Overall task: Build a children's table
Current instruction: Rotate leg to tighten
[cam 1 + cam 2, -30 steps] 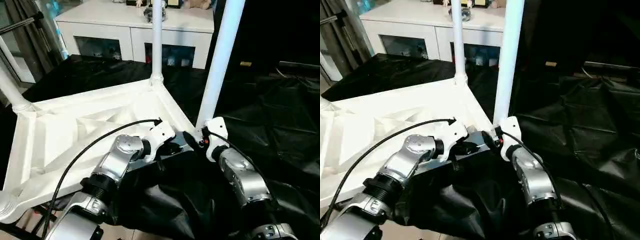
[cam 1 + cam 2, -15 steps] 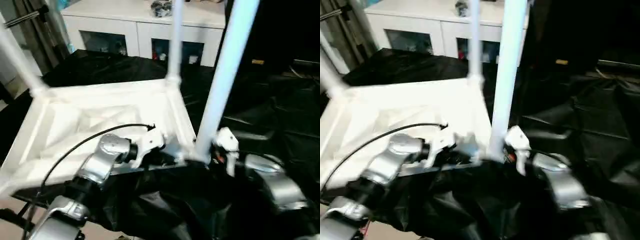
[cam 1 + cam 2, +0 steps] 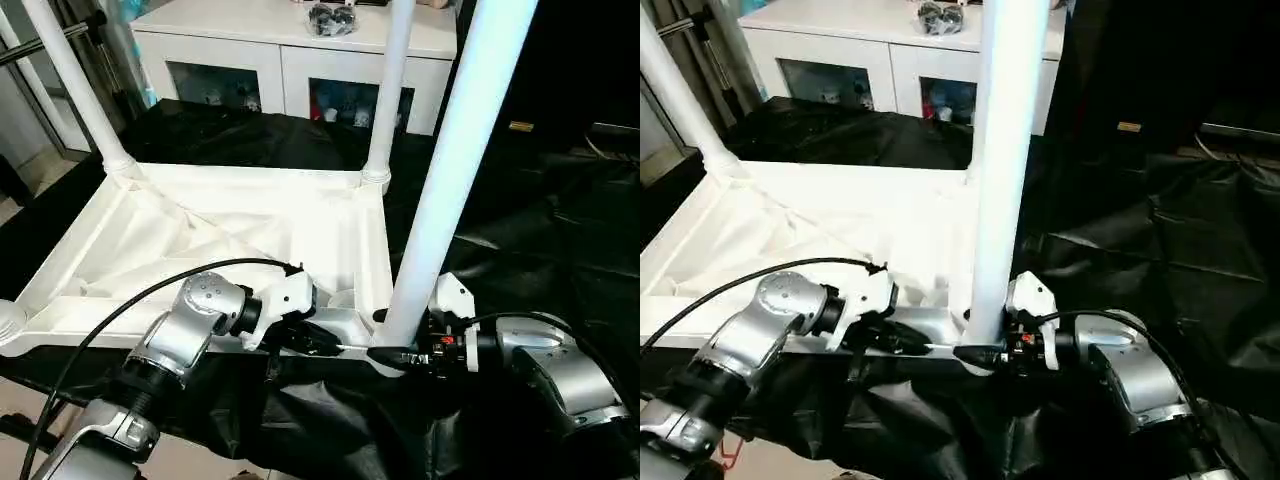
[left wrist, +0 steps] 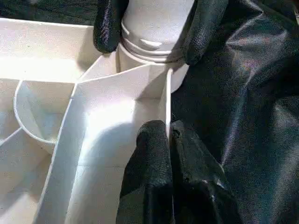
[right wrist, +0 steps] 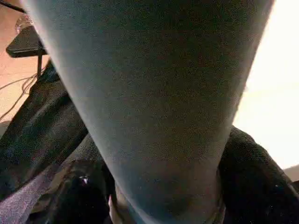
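R gripper (image 3: 385,352) | apparently astride leg (image 3: 455,170) base | L gripper (image 4: 169,140) pinches tabletop (image 3: 230,225) rim

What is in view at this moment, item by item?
White plastic rectangular tabletop: one, upside down on the black sheet, ribs up.
White tubular legs: three upright in corner sockets, near right, far right, far left.
Black plastic sheet: one, under and around the tabletop.
White glass-door cabinet: one, behind.
Small dark bundle: one, on the cabinet top.
Left pincer: black, shut on the tabletop's near rim wall.
Right pincer: black, fingers either side of the near right leg's base.
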